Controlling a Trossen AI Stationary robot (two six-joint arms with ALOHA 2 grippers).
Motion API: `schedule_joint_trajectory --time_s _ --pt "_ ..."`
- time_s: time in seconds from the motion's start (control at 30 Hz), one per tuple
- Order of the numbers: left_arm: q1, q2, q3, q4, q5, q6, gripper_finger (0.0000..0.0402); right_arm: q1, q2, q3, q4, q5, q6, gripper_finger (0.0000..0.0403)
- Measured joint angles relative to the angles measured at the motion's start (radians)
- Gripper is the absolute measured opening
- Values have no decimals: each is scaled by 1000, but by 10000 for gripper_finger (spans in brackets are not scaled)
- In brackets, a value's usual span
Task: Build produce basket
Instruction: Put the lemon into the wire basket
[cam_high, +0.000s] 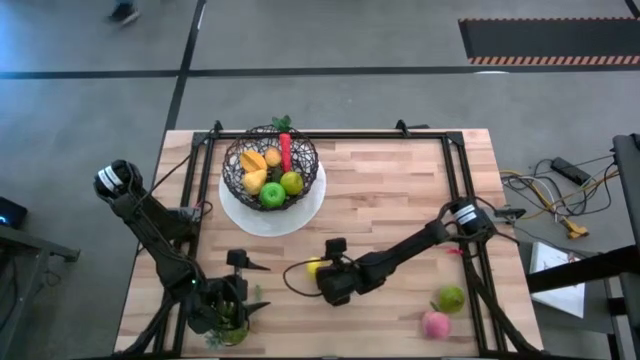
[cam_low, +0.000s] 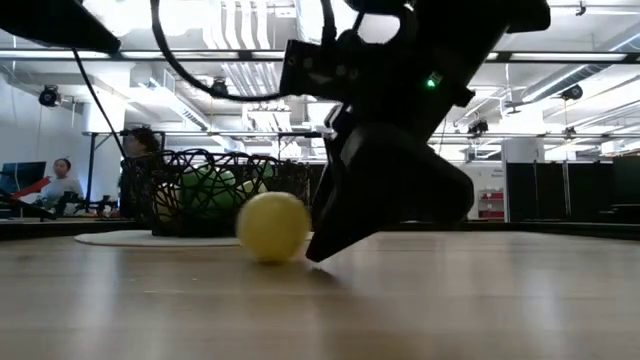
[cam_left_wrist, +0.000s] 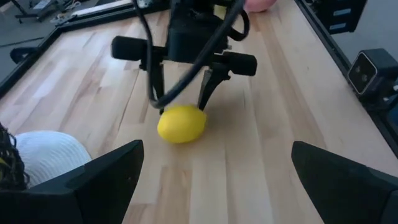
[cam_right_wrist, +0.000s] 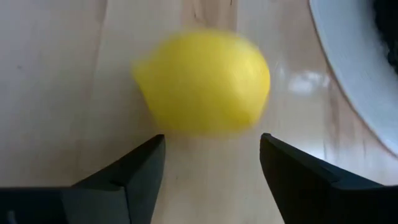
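In the high view, the left gripper waits at the lower left of the frame, its arm folded along the table's left edge over a small green plant. Its wrist view shows its 2 fingers spread wide with nothing between them.

Above and right of it, at upper centre-left, the basket sits on a white plate and already holds several pieces: orange, yellow, 2 green and a red one.

At lower centre lies the lemon, the piece in hand. It looks like a light, hard, smooth plastic toy, rounded with 1 pointed end, so I judge it will roll or squirt away if pinched off-centre. The safest hold is across its fat middle, fingers on opposite flanks, closing gently.

The right gripper is directly at it. That arm reaches in from the table's right edge, stretched low and diagonally toward the centre, wrist tipped down at the table. In its own view the fingers stand apart just short of the lemon, about as wide as the fruit, and grip nothing yet. The left wrist view shows the same: fingertips at the table just behind the lemon.

At lower right a green piece and a pink piece lie loose on the table.
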Motion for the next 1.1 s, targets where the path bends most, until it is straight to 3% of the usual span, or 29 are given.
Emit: schedule_joint_trajectory --time_s 0.3,0.43,0.53,0.77,1.1 --pt "0 0 -6 0 21 -8 391 -1 1 62 -4 -34 146 329" --pt "0 0 -6 0 21 -8 391 -1 1 65 104 -58 123 363" --pt "0 0 -6 0 21 -8 391 -1 16 62 176 -60 68 368" --pt "0 0 -6 0 31 -11 391 -6 55 61 155 -102 -34 364" --pt "-1 0 -8 0 41 -34 391 -3 24 47 38 -175 36 362"
